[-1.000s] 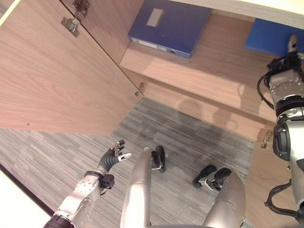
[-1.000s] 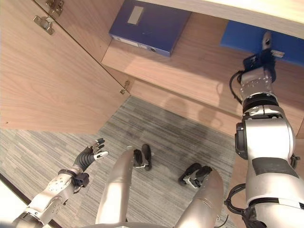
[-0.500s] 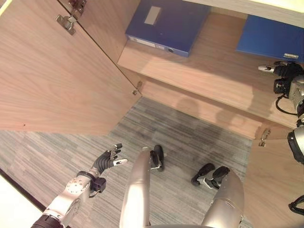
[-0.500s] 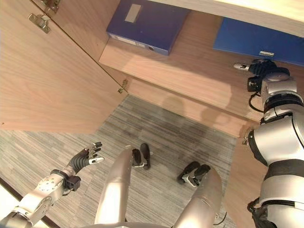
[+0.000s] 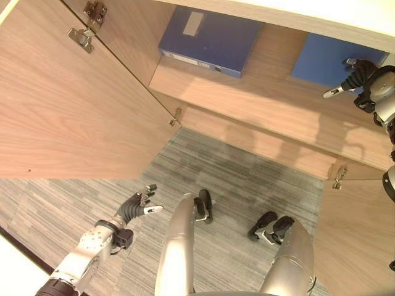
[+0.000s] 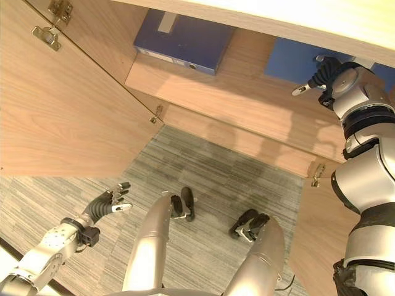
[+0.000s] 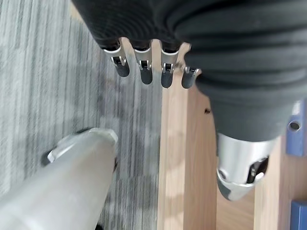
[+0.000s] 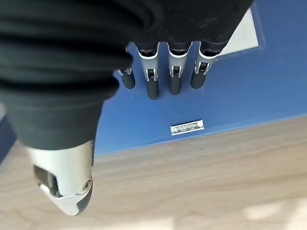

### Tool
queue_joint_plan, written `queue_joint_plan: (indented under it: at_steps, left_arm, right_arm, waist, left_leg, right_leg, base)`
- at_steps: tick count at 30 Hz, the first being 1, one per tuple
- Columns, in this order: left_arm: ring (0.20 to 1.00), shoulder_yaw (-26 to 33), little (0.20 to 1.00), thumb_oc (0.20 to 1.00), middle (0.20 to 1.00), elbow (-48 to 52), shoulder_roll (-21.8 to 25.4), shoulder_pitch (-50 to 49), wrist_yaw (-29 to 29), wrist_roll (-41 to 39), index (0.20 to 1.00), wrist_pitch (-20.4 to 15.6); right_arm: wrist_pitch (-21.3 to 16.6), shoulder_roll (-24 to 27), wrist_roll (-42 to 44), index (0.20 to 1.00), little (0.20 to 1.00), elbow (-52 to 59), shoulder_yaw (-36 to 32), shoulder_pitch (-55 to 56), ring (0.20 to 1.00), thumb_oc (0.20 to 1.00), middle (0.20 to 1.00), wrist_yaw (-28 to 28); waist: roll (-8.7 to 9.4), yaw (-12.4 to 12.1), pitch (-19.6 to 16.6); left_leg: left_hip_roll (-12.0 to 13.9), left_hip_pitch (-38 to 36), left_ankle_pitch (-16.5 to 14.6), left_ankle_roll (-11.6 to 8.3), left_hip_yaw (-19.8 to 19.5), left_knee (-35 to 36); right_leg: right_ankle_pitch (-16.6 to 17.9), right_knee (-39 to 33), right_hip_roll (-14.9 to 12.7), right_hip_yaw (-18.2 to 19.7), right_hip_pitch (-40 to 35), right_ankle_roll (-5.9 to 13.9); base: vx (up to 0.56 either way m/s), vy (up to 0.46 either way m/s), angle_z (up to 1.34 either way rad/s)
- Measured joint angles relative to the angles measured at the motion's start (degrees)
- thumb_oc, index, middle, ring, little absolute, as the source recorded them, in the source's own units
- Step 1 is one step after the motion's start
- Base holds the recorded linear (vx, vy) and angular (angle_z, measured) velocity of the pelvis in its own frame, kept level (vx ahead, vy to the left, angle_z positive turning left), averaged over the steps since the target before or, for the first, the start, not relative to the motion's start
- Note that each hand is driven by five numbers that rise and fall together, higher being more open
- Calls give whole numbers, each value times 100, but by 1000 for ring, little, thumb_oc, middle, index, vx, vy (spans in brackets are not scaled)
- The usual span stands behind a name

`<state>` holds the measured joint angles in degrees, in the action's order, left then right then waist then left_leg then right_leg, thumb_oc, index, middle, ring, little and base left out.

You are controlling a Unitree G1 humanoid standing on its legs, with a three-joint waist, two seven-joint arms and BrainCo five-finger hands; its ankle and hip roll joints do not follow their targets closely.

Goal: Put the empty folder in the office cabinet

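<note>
We see right robot hand (image 6: 325,74) relaxed, empty, above blue folder (image 8: 268,91) at shelf (image 5: 271,98) right end. Left robot hand (image 5: 134,206) spread, empty, over carpet (image 5: 247,179).

Wooden cabinet shelf (image 5: 271,102), 2 blue folders (image 5: 210,40) (image 5: 321,58) lying flat

Silver-grey arms end in a left hand (image 5: 137,206) and right hand (image 6: 322,75): dark ribbed covers, silver dark-tipped fingers.
</note>
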<state>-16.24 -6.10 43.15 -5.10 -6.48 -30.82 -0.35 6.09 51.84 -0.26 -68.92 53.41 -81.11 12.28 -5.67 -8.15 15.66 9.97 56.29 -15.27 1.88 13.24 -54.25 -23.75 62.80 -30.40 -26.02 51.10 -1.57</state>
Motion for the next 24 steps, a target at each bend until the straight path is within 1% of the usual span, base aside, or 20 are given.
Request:
queue_joint_plan:
  at_steps: [3,7,8,10,13,14,17,19,24]
  left_arm:
    - [1000,62,1000,1000,1000,10,0,3,-32,31,1000,7]
    - [1000,64,1000,1000,1000,13,-3,8,-54,108,1000,24]
    - [1000,69,1000,1000,1000,18,-5,22,-66,160,1000,25]
    - [1000,76,1000,1000,1000,34,-8,29,-64,209,1000,39]
    - [1000,78,1000,1000,1000,48,-71,87,-43,215,1000,86]
    - [1000,106,1000,1000,1000,86,-84,98,-27,279,1000,109]
    - [1000,316,1000,1000,1000,145,-202,162,12,331,1000,183]
    - [1000,304,1000,1000,1000,144,-252,253,49,387,1000,208]
    - [1000,306,1000,1000,1000,144,-256,284,56,458,1000,247]
  right_arm:
    - [43,-1,-90,1000,1000,252,-4,5,1000,1000,1000,175]
    - [80,-6,-136,1000,1000,1085,79,273,1000,1000,1000,378]
    - [60,-18,-252,1000,1000,1365,90,412,1000,1000,1000,434]
    - [58,-49,-388,1000,1000,1532,80,452,1000,1000,1000,471]
    - [166,-76,-626,1000,1000,2123,49,641,1000,1000,1000,550]
    - [158,-201,-791,1000,1000,2465,3,861,1000,1000,1000,633]
    - [163,-371,-1050,1000,1000,2577,-180,936,1000,1000,1000,652]
    - [169,-381,-1086,1000,1000,2563,-358,1021,1000,1000,1000,638]
    - [175,-538,-1224,1000,1000,2536,-649,1165,1000,1000,1000,543]
  waist:
    - [10,56,6]
    - [19,140,12]
    - [19,146,12]
    - [19,162,12]
    - [19,188,12]
    - [19,215,12]
    - [19,222,12]
    - [19,200,12]
    - [19,244,12]
  left_leg:
    - [0,-7,0,0,7,22]
    - [0,-70,7,-9,38,84]
    - [1,-90,18,-24,43,121]
    - [1,-106,22,-20,49,137]
    - [7,-183,27,-27,57,207]
    - [9,-256,49,-29,84,297]
    - [9,-305,89,-18,142,414]
    - [8,-305,89,-18,142,412]
    - [9,-306,89,-18,142,406]
  right_leg:
    - [15,-25,7,-1,-1,7]
    - [32,-80,23,5,-26,3]
    - [54,-121,42,9,-33,11]
    - [58,-136,46,8,-43,11]
    - [96,-230,102,9,-114,35]
    - [140,-333,139,9,-162,40]
    - [214,-448,170,25,-171,50]
    - [214,-448,170,24,-173,49]
    - [216,-444,170,28,-172,44]
  base:
    - [0,0,0]
    - [-15,-10,-3]
    - [-14,-5,-4]
    - [-8,-3,-2]
    - [-12,-6,-4]
    - [-25,-15,-10]
    - [-13,-12,-6]
    - [0,0,0]
    - [0,0,0]
